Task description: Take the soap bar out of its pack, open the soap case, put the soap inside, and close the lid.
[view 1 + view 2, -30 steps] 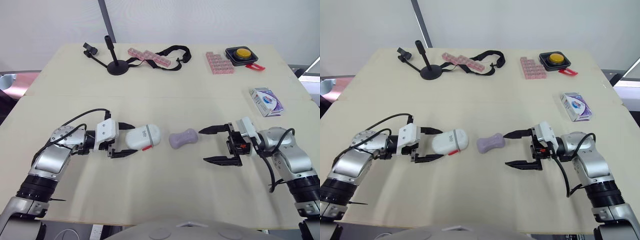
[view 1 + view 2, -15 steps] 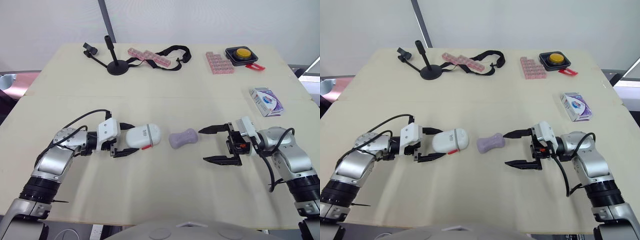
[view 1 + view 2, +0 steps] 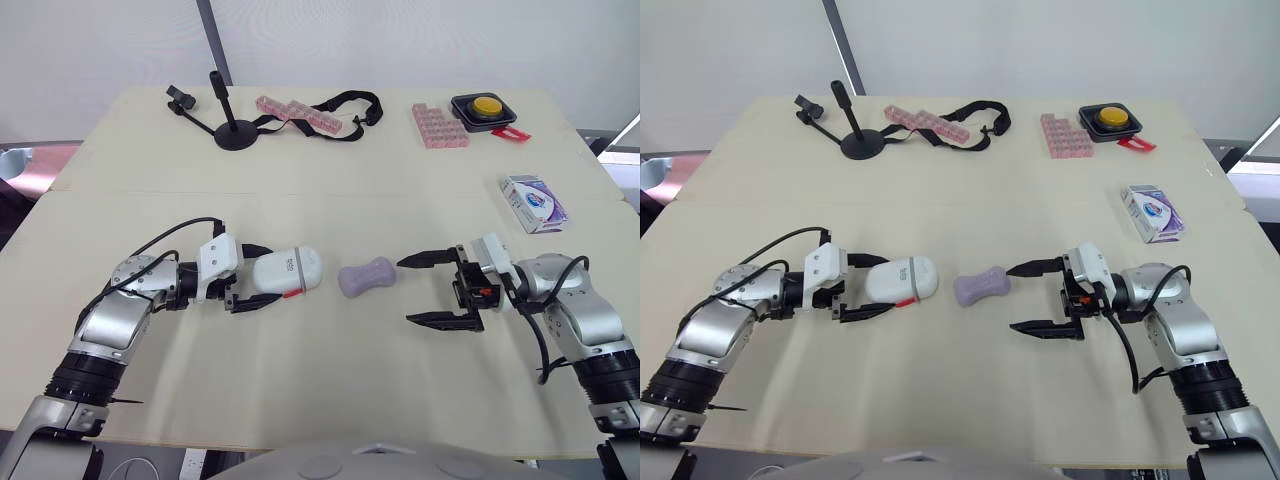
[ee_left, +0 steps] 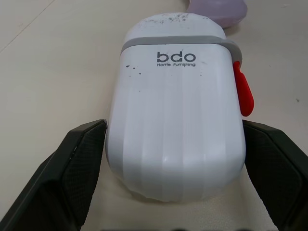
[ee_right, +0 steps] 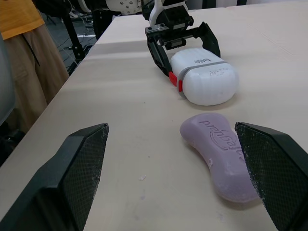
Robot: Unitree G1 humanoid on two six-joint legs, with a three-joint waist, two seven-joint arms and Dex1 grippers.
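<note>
The ribbed white plastic soap case (image 3: 286, 272), grey-banded with a red latch, lies shut on the beige table (image 3: 320, 380), its rounded end between the left gripper's (image 3: 262, 277) spread jaws. Beside it rests the lilac, waisted soap bar (image 3: 366, 277); the right gripper (image 3: 405, 291) gapes wide, empty, over bare tabletop.

On the beige wooden table (image 3: 320, 390), the white plastic soap case (image 3: 288, 272) lies left of centre, its left end between the left gripper's (image 3: 268, 276) spread fingers. The purple soap bar (image 3: 366, 276) lies just right of it, not touching. The right gripper (image 3: 405, 291) sits right of the bar, and the small cardboard soap pack (image 3: 532, 202) lies farther right and back.
</note>
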